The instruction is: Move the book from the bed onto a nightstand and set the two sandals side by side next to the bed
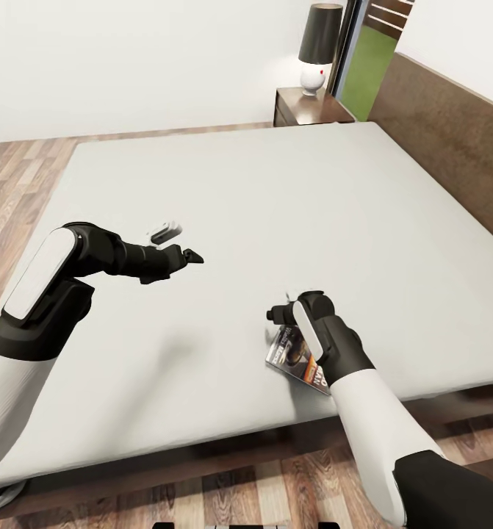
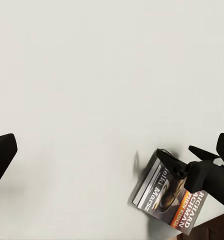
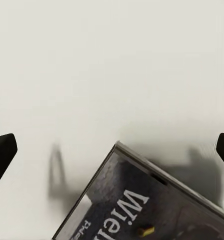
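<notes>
The book (image 1: 296,360) lies flat on the bed (image 1: 275,220), close to the mattress's near edge and right of centre, its dark cover with orange and white lettering facing up. The right end effector (image 1: 279,312) hangs directly over the book's far edge; in the right wrist view its two fingertips (image 3: 1,152) stand wide apart at the frame's sides, with the book's corner (image 3: 152,200) between and below them — open, gripping nothing. Whether it touches the cover cannot be told.

The left end effector (image 1: 187,256) hovers above the mattress well to the left of the book and farther from the near edge, also open; its wrist view looks across the grey surface to the book (image 2: 167,192) and the right arm's fingers (image 2: 204,155).

Beyond the bed's far corner, beside the headboard (image 1: 452,139), stands a nightstand (image 1: 308,109) carrying a lamp (image 1: 317,48) with a dark shade — well apart from the book. Wood floor (image 1: 26,176) surrounds the bed.
</notes>
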Tool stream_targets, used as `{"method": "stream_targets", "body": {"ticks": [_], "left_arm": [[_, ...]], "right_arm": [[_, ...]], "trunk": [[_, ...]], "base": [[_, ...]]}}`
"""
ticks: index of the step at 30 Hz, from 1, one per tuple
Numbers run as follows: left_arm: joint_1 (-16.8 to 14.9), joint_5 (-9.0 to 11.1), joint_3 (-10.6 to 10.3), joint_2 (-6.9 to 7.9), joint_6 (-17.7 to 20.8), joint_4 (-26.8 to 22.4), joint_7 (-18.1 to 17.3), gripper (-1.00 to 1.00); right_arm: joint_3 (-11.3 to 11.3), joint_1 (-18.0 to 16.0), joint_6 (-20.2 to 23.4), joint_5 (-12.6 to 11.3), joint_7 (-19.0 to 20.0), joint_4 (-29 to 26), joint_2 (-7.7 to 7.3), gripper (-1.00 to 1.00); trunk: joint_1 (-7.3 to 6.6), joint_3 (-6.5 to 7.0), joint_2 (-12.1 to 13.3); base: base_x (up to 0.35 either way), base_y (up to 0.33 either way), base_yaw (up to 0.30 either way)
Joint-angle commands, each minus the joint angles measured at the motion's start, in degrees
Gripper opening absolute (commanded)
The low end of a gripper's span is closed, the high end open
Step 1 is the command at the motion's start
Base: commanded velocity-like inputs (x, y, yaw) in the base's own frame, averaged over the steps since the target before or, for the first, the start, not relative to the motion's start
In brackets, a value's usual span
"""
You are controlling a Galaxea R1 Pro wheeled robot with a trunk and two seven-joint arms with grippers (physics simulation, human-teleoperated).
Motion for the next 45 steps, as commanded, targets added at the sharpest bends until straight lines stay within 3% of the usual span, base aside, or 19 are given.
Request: {"method": "stream_targets", "body": {"ticks": [1, 9, 17, 29, 45], "left_arm": [[-0.1, 0.4, 0.0, 0.03, 0.2, 0.0, 0.5, 1.00], [-0.1, 0.4, 0.0, 0.03, 0.3, 0.0, 0.5, 1.00], [-0.1, 0.4, -0.1, 0.03, 0.3, 0.0, 0.5, 1.00], [-0.1, 0.4, -0.1, 0.03, 0.3, 0.0, 0.5, 1.00], [-0.1, 0.4, -0.1, 0.03, 0.4, 0.0, 0.5, 1.00]], "right_arm": [[0.1, 0.0, 0.2, -0.6, -0.6, 0.0, -0.01, 1.00], [0.1, 0.0, -1.6, -0.6, -0.6, 0.3, -1.61, 1.00], [0.0, 0.0, -2.4, -0.8, -0.5, 1.8, -2.25, 1.00], [0.1, 0.0, -4.1, -0.7, 3.5, 3.4, -2.43, 1.00], [0.1, 0.0, -6.0, -0.7, 4.6, 6.2, -2.46, 1.00]], "trunk": [[0.00, -0.04, 0.0], [0.00, -0.04, 0.0], [0.00, -0.04, 0.0], [0.00, -0.04, 0.0], [0.00, -0.04, 0.0]], "base": [[0.002, 0.000, 0.000], [0.001, 0.000, 0.000], [0.000, 0.000, 0.000], [0.000, 0.000, 0.000], [-0.003, -0.004, 0.000]]}}
